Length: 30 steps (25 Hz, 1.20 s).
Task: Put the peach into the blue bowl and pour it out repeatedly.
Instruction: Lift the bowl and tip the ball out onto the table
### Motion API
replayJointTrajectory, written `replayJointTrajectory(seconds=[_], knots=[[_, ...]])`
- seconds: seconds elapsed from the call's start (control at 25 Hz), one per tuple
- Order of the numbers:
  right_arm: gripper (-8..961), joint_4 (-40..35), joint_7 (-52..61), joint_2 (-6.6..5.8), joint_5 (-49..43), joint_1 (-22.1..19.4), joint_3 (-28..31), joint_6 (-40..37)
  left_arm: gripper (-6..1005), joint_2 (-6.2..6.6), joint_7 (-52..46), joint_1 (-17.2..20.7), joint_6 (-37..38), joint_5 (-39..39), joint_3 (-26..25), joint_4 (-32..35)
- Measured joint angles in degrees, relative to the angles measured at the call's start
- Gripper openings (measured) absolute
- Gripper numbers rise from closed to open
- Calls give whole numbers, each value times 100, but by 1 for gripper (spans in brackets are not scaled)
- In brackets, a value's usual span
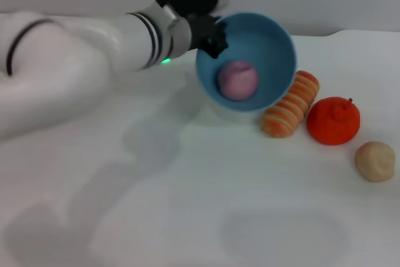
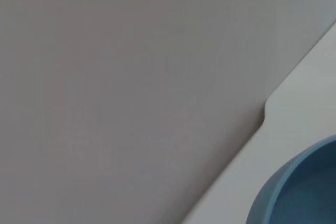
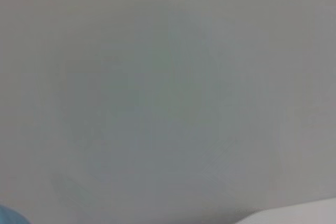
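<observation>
My left gripper [image 1: 214,35] is clenched on the far-left rim of the blue bowl [image 1: 275,48], tipped toward me with the peach [image 1: 237,80] low inside; I should keep rolling slowly so it spills left of the striped bun [image 1: 290,112]

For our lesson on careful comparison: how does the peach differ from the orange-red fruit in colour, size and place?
The peach is pale pink-mauve; the orange-red fruit is bright and saturated. The peach looks smaller. The peach lies inside the tilted blue bowl, which the left gripper holds by its rim, while the orange-red fruit sits on the white table beside a striped roll. Both are rounded.
</observation>
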Motion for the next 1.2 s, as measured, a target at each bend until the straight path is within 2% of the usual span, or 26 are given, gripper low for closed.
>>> replayJointTrajectory(seconds=[0.2,0.32,0.36,0.8,0.96,1.2], knots=[[363,74,1,18,0,-172,112,-52,-1,-15,188,283,-864,835,714,254],[359,174,-4,7,0,-187,176,-52,-1,-25,855,372,-1423,873,1090,346],[358,192,-5,4,-1,-193,190,-54,-1,-34,1341,439,-1796,873,1293,367],[346,224,-11,12,-48,-185,165,-58,0,-67,3077,638,-3271,870,1905,101],[341,227,-11,15,-51,-159,130,-33,0,-71,3517,776,-3884,870,2150,13],[335,227,-10,16,-48,-168,167,-52,-1,-77,3859,877,-4335,851,2364,-83]])
